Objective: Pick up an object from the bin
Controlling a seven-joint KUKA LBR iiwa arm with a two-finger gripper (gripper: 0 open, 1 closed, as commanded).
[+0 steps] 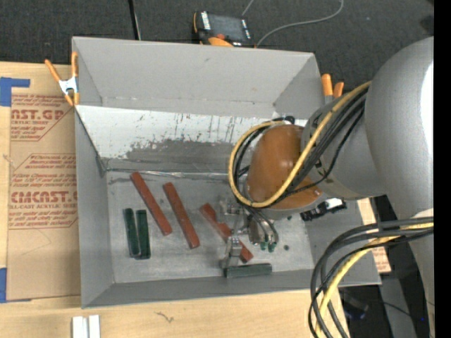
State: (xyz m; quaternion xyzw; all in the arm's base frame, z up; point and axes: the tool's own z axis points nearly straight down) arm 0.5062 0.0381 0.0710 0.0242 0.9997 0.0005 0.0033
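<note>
Where the fingers [233,252] sit: low at the floor of the bin [190,76], below the orange wrist cover [278,164].
Grip: I cannot tell whether they are spread or clenched.
Under them: short red stick [211,217], slanted, its lower end by the tips.
Just beyond the tips: dark green bar [247,270], lying flat along the bin's wall.
Left of them in my view: two long red sticks [180,215], slanted, side by side.
Further left: pair of green bars [137,233], touching each other, well apart from the fingers.

Scuffed matt grey metal bin [176,129], glossy orange wrist cover [278,164]
</note>
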